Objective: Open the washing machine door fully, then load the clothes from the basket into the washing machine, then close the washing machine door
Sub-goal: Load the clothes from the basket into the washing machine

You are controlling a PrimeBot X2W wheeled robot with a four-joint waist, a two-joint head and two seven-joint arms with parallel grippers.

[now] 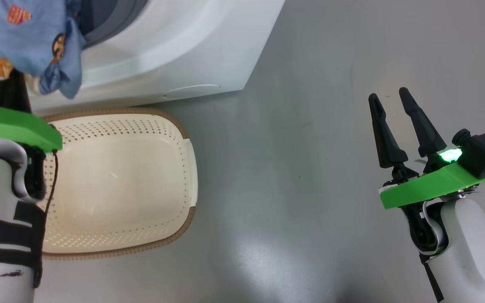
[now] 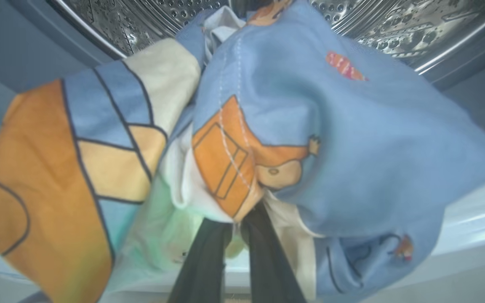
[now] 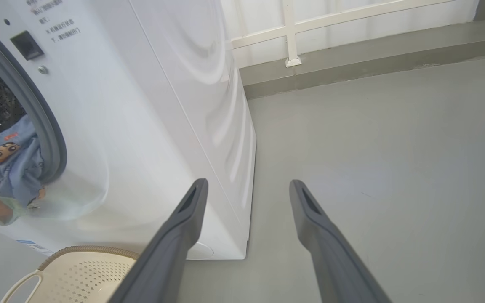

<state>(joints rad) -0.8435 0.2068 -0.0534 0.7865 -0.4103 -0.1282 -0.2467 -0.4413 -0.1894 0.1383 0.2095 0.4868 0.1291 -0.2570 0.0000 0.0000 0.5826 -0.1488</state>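
Note:
My left gripper (image 2: 236,229) is shut on the clothes (image 2: 331,139), a bundle of light blue fabric with orange cartoon prints and a cream piece. The bundle hangs at the mouth of the washing machine (image 1: 175,54), just before the grey gasket and steel drum (image 2: 394,25). In the head view the clothes (image 1: 23,42) hide the left fingertips. The cream basket (image 1: 185,168) sits on the floor against the machine's front and holds nothing. My right gripper (image 1: 387,94) hovers open over bare floor, far to the right. The washing machine door is out of view.
Grey floor stretches to the right of the machine (image 3: 162,105). A white railing (image 3: 289,33) and a low kerb run along the far side. The basket's white handle (image 3: 19,286) shows beside the machine's lower corner.

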